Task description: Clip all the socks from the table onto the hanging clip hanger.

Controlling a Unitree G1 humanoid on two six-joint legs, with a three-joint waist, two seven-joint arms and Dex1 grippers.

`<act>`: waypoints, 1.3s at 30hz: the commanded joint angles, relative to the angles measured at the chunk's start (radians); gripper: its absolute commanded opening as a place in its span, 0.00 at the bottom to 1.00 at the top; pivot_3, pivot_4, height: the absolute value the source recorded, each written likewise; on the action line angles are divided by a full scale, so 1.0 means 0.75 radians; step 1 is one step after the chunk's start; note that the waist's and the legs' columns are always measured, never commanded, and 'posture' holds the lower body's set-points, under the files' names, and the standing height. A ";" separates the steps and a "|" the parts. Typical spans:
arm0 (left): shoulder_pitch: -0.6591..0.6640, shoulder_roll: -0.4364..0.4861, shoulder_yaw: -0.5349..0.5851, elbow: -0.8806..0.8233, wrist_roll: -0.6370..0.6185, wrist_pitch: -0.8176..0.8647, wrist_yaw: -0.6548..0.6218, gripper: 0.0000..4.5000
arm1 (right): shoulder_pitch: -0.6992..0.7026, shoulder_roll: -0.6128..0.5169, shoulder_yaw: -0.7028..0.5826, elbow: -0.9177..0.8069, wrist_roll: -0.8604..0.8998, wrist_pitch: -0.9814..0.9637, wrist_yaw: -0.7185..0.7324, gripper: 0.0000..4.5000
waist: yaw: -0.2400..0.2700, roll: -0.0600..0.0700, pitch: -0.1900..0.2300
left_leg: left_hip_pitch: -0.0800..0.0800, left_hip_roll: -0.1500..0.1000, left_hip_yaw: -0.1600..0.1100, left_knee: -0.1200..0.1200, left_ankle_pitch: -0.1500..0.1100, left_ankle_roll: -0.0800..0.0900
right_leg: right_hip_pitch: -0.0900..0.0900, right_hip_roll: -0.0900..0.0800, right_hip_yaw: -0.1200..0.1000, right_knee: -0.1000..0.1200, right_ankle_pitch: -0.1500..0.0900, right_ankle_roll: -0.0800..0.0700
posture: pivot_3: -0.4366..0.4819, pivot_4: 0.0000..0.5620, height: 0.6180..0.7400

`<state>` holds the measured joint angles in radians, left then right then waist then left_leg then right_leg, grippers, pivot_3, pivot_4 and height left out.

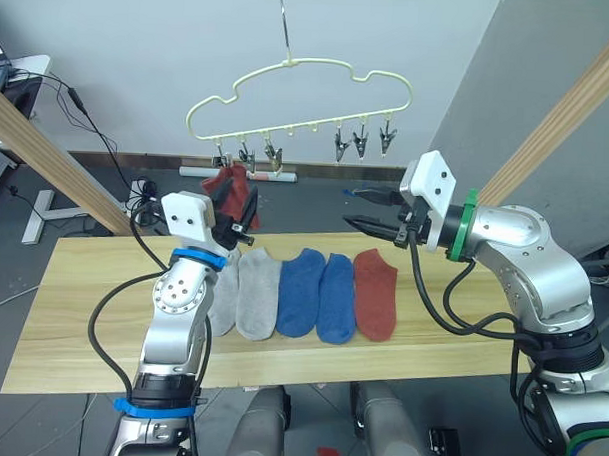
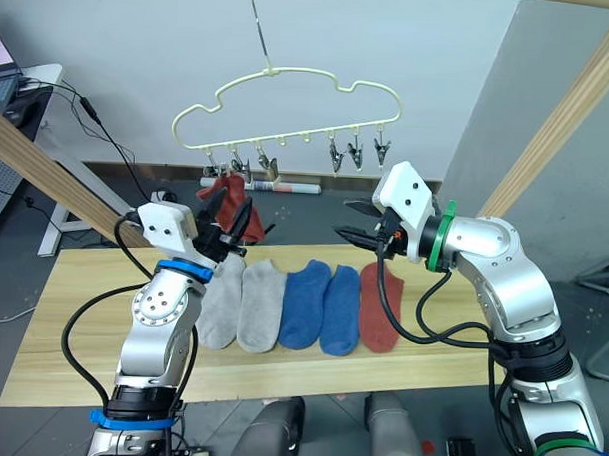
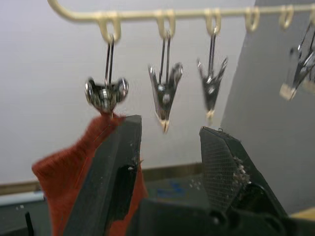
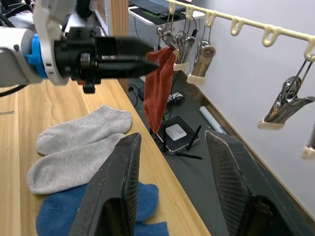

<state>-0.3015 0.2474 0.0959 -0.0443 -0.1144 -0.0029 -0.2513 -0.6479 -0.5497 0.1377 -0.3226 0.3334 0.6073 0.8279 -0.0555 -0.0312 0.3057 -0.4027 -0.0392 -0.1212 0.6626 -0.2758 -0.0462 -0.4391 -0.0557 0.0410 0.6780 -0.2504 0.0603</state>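
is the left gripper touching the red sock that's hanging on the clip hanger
Cannot tell. In the left wrist view the left gripper is open and one finger overlaps the hanging red sock, but no view shows contact or a gap plainly.

Five short ankle socks lie side by side in a row on the light wooden table [image 1: 71, 310], toes toward its near edge: two light grey socks [image 1: 244, 294], then two blue socks [image 1: 317, 294], then one brick red sock [image 1: 375, 291]. Above the table's far edge hangs the pale yellow-green clip hanger [image 1: 299, 98], cloud-shaped, with small dark clips along its lower bar. A second red sock [image 1: 229, 190] dangles from the hanger's leftmost clip.
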 commanded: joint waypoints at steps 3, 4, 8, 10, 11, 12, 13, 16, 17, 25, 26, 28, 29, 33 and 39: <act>-0.092 -0.024 -0.009 0.067 0.012 -0.053 0.014 0.48 | -0.026 -0.012 -0.025 -0.048 0.018 -0.012 0.006 0.48 | 0.000 0.000 0.000 | 0.000 0.000 0.000 0.000 0.000 0.000 | 0.000 0.000 0.000 0.000 0.000 0.000 | 0.41 0.55 1.00; -0.107 -0.026 -0.005 0.087 0.015 -0.063 0.020 0.48 | -0.026 -0.014 -0.025 -0.050 0.019 -0.010 0.005 0.48 | -0.001 0.000 0.000 | 0.000 0.000 0.000 0.000 0.000 0.000 | 0.000 0.000 0.000 0.000 0.000 0.000 | 0.40 0.54 1.00; -0.166 -0.028 0.030 0.155 0.017 -0.084 0.071 0.48 | -0.017 -0.026 -0.032 -0.058 0.019 -0.003 0.006 0.48 | -0.003 0.000 0.000 | 0.000 0.000 0.000 0.000 0.000 0.000 | 0.000 0.000 0.000 0.000 0.000 0.000 | 0.39 0.54 1.00; -0.173 -0.023 0.032 0.172 0.016 -0.094 0.075 0.48 | -0.010 -0.031 -0.034 -0.057 0.019 -0.008 0.006 0.48 | -0.003 0.000 0.000 | 0.000 0.000 0.000 0.000 0.000 0.000 | 0.000 0.000 0.000 0.000 0.000 0.000 | 0.39 0.54 1.00; -0.174 -0.021 0.031 0.177 0.016 -0.098 0.074 0.48 | -0.007 -0.033 -0.034 -0.056 0.019 -0.009 0.006 0.48 | -0.003 0.000 0.000 | 0.000 0.000 0.000 0.000 0.000 0.000 | 0.000 0.000 0.000 0.000 0.000 0.000 | 0.39 0.54 1.00; -0.175 -0.020 0.031 0.181 0.017 -0.102 0.074 0.48 | -0.006 -0.035 -0.034 -0.056 0.020 -0.011 0.005 0.48 | -0.002 0.000 0.000 | 0.000 0.000 0.000 0.000 0.000 -0.001 | 0.000 0.000 0.000 0.000 0.000 0.000 | 0.39 0.54 1.00; -0.175 -0.020 0.031 0.184 0.017 -0.105 0.075 0.48 | -0.005 -0.036 -0.033 -0.056 0.020 -0.012 0.004 0.48 | -0.002 0.000 0.000 | 0.000 0.000 0.000 0.000 0.000 -0.001 | 0.000 0.000 0.000 0.000 0.000 0.000 | 0.39 0.54 1.00; -0.191 -0.023 0.027 0.194 0.010 -0.110 0.066 0.48 | -0.010 -0.037 -0.035 -0.061 0.024 -0.005 0.002 0.48 | -0.002 0.000 0.000 | 0.000 0.000 0.000 0.000 0.000 -0.001 | 0.000 0.000 0.000 0.000 0.000 0.000 | 0.39 0.54 1.00; -0.201 -0.025 0.025 0.199 0.006 -0.110 0.061 0.48 | -0.018 -0.037 -0.036 -0.065 0.030 0.002 0.003 0.48 | -0.002 0.000 0.000 | 0.000 0.000 0.000 0.000 0.000 0.000 | 0.000 0.000 0.000 0.000 0.000 0.000 | 0.39 0.54 1.00; -0.269 -0.026 0.030 0.252 0.010 -0.133 0.067 0.48 | -0.071 0.026 -0.059 -0.084 0.138 0.041 0.006 0.48 | -0.005 0.000 0.000 | 0.000 0.000 0.001 0.000 0.001 -0.001 | 0.000 0.000 0.000 0.000 0.000 0.000 | 0.39 0.54 1.00; -0.274 -0.025 0.028 0.257 0.013 -0.140 0.065 0.48 | -0.076 0.037 -0.061 -0.084 0.148 0.041 0.003 0.48 | -0.005 0.000 0.000 | 0.000 0.000 0.001 0.000 0.001 -0.001 | 0.000 0.000 0.000 0.000 0.000 0.000 | 0.39 0.54 1.00; -0.283 -0.024 0.025 0.267 0.015 -0.148 0.063 0.48 | -0.083 0.052 -0.054 -0.076 0.150 0.031 -0.003 0.48 | -0.003 0.000 0.000 | 0.000 0.000 0.000 0.000 0.001 -0.001 | 0.000 0.000 0.000 0.000 0.000 0.000 | 0.39 0.54 1.00; -0.287 -0.024 0.025 0.272 0.016 -0.150 0.064 0.48 | -0.085 0.058 -0.049 -0.071 0.147 0.024 -0.005 0.48 | -0.003 0.000 0.000 | 0.000 0.000 0.000 0.000 0.001 -0.001 | 0.000 0.000 0.000 0.000 0.000 0.000 | 0.39 0.54 1.00; -0.305 -0.024 0.029 0.279 0.014 -0.156 0.070 0.48 | -0.079 0.067 -0.035 -0.056 0.129 -0.004 0.005 0.48 | -0.002 0.000 0.000 | -0.001 0.000 0.000 0.001 0.001 -0.001 | 0.000 0.000 0.000 -0.001 0.000 0.000 | 0.39 0.54 1.00; -0.316 -0.018 0.042 0.280 0.000 -0.159 0.065 0.48 | -0.052 0.063 -0.040 -0.047 0.124 -0.026 0.007 0.48 | -0.003 0.000 0.000 | 0.000 0.000 0.000 0.001 0.000 -0.001 | 0.000 0.000 0.000 0.000 0.000 0.000 | 0.40 0.54 1.00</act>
<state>-0.5242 0.2287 0.1144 0.1767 -0.1107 -0.0964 -0.2072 -0.6858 -0.5001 0.1216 -0.3427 0.4179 0.6117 0.8279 -0.0579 -0.0313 0.3057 -0.4030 -0.0393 -0.1211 0.6630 -0.2755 -0.0467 -0.4394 -0.0558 0.0409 0.6778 -0.2504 0.0603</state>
